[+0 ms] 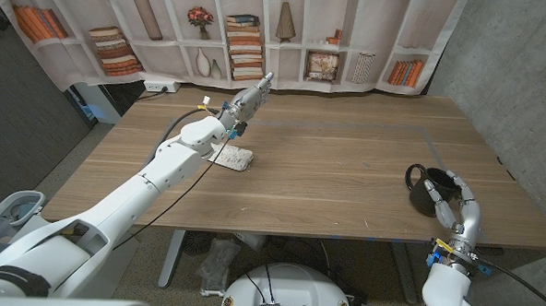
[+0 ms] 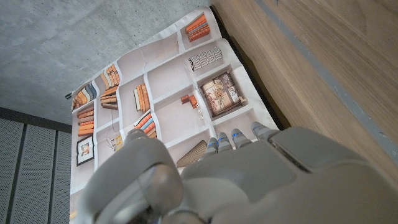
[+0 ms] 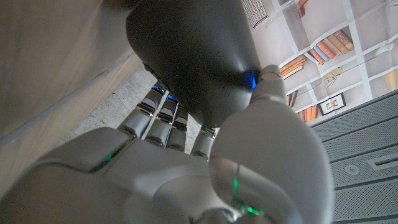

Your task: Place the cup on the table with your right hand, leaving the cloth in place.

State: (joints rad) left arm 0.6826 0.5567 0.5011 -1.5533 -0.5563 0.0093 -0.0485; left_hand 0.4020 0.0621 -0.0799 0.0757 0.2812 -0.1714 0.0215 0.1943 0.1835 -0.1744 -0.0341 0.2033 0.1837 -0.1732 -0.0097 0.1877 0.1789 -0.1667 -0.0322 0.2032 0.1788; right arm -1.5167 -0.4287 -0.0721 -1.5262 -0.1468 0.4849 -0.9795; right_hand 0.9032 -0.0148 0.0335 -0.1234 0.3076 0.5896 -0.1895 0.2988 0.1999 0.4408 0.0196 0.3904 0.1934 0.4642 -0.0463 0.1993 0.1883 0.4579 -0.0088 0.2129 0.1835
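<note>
the black cup (image 1: 427, 189) sits at the right edge of the head view, low down near the table's (image 1: 346, 175) front right corner. its handle loops out toward picture left. the right hand (image 1: 453, 202) is wrapped on it from the right and from below, pale fingers (image 1: 441, 208) curled against the dark wall. whether the cup's base touches the wood or hangs just above it, i cannot tell from here. in the right wrist view the cup (image 3: 193, 56) bulks dark above the hand (image 3: 186, 168), the fingers (image 3: 163, 115) reaching up under it and a thick digit pressed on its side, so the hand is clamped on the cup.

the cloth (image 1: 235, 157) lies left of centre in the head view, a small pale folded pad flat on the wood, well apart from the cup. the left arm stretches from the lower left corner diagonally up over it, and the left hand (image 1: 250, 98) is out beyond it toward the far edge of the table, fingers straight and lying close together, holding nothing. the left wrist view shows the palm and thumb side of that hand (image 2: 249, 180) with fingertips (image 2: 239, 135) in a tight row, pointing at the printed bookshelf backdrop (image 2: 155, 93).

that backdrop (image 1: 260, 32) hangs across the top of the head view behind the table.
</note>
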